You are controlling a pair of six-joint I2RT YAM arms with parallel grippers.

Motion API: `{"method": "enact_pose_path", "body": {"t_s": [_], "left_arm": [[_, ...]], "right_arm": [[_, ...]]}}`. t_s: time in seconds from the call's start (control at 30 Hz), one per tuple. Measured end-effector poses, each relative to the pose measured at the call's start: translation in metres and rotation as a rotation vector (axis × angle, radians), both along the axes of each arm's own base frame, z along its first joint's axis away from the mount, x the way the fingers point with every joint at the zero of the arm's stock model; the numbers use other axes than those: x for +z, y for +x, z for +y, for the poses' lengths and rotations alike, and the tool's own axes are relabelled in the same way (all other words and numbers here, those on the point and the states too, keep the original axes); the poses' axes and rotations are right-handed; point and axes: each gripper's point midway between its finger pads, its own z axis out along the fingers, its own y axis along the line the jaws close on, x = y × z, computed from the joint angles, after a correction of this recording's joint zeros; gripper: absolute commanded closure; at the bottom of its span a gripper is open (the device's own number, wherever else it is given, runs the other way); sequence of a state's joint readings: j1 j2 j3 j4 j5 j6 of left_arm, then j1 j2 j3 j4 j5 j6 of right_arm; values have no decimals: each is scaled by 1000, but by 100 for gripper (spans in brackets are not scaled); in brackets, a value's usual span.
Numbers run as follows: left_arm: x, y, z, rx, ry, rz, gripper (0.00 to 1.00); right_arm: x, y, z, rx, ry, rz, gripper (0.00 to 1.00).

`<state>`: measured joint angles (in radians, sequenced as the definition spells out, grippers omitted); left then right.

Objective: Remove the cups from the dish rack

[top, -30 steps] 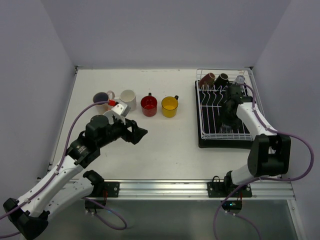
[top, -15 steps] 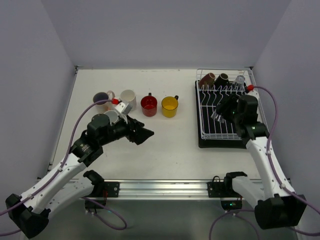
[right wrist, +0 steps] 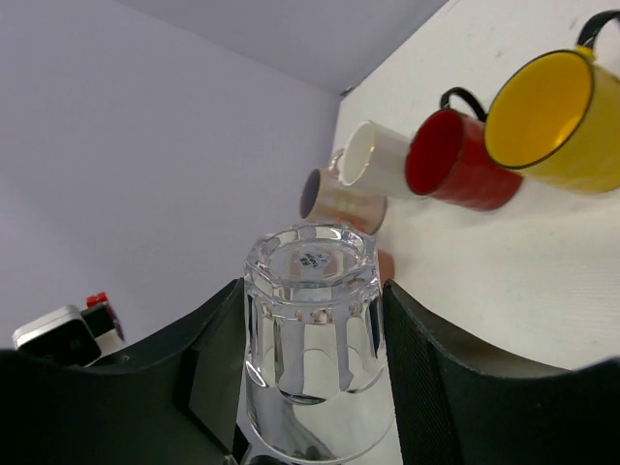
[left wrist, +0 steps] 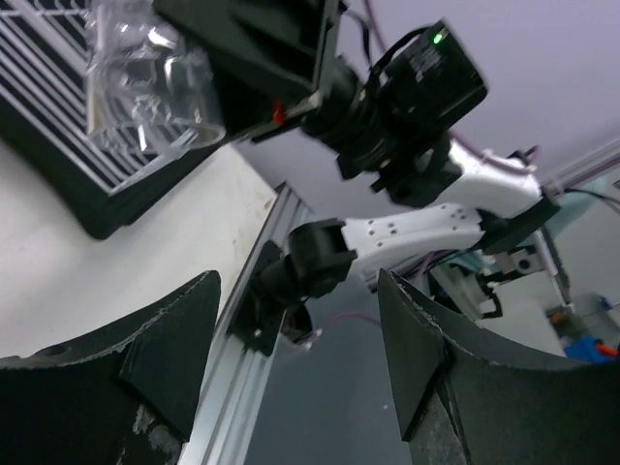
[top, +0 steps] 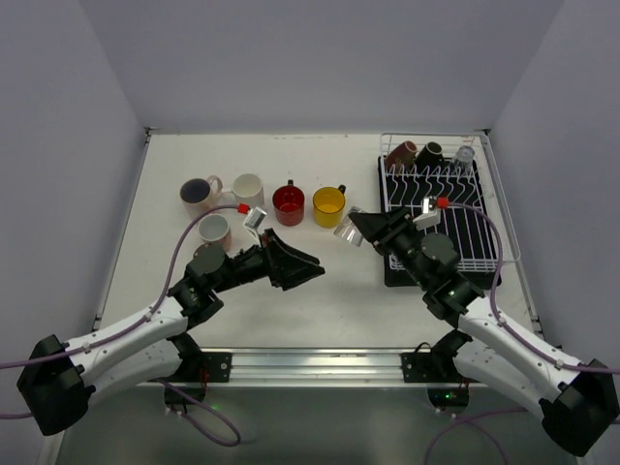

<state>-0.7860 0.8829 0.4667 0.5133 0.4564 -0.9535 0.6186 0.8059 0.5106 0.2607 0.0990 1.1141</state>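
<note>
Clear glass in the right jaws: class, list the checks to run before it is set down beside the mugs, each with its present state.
1. Grip: the right jaws clamp the clear glass: ok.
2. Clearance: the glass is outside the dish rack: ok.
3. Landing spot: bare table in front of the yellow mug: ok.
4. Other arm: the left jaws are open and empty: ok.
5. Path: the left jaws are well away from the glass: not ok, they point at it from close by.
6. Rack emptied: not ok, a brown mug, a black mug and a second glass sit at its far end.
</note>
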Motion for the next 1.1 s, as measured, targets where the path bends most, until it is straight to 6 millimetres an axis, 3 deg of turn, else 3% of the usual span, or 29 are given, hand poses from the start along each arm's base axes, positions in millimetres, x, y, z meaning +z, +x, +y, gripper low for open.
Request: {"method": "enact_pose_path", "body": {"t_s": [0.2, 0.47, 0.73, 0.83, 0.97, 1.03, 1.1], "left_arm": [[17, 7, -9, 45, -95, 6, 35], [-2, 21, -24, 86, -77, 62, 37], [8, 33, -21, 155, -118, 43, 39], [8, 37, -20, 177, -119, 45, 49], [7, 42, -18, 208, -120, 42, 74], [5, 44, -15, 226, -119, 43, 76], [5, 46, -12, 246, -118, 36, 88]], "right_arm": [[7, -13, 25, 40, 126, -23, 84], [16, -22, 39, 55, 188, -48, 83], [10, -30, 57, 72, 185, -40, 84], [10, -28, 61, 58, 193, -43, 84], [15, -32, 68, 62, 214, -57, 84], [17, -34, 71, 70, 215, -61, 84], [16, -35, 72, 73, 212, -60, 84]]}}
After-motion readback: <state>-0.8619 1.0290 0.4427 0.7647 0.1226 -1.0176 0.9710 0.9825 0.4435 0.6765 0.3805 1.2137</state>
